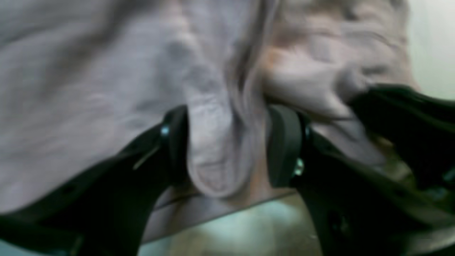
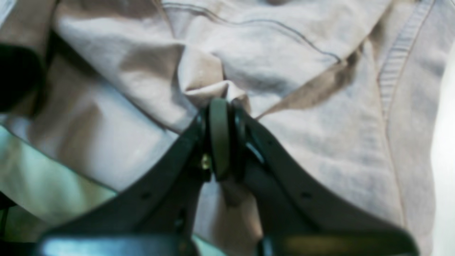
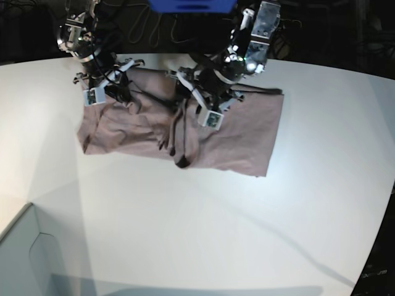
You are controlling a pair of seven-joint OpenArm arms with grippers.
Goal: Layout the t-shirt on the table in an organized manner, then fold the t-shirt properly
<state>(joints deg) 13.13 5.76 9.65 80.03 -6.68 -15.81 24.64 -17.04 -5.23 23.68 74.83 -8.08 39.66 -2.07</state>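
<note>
The dusty pink t-shirt (image 3: 247, 135) lies crumpled along the far side of the white table (image 3: 216, 234). Its right half is fairly flat and its left half is bunched into ridges. My left gripper (image 1: 227, 142) is over the shirt's middle, its two pads part open on either side of a thick rounded fold of the cloth (image 1: 217, 156). In the base view this gripper (image 3: 196, 102) is at the shirt's upper middle. My right gripper (image 2: 222, 106) is shut on a small pinch of fabric, at the shirt's left upper corner (image 3: 114, 92). A ribbed band (image 2: 398, 53) runs to the right of it.
A pale grey box corner (image 3: 24, 259) sits at the near left of the table. A blue object (image 3: 191, 5) and cables lie beyond the far edge. Bare white tabletop spreads from the shirt toward the near side.
</note>
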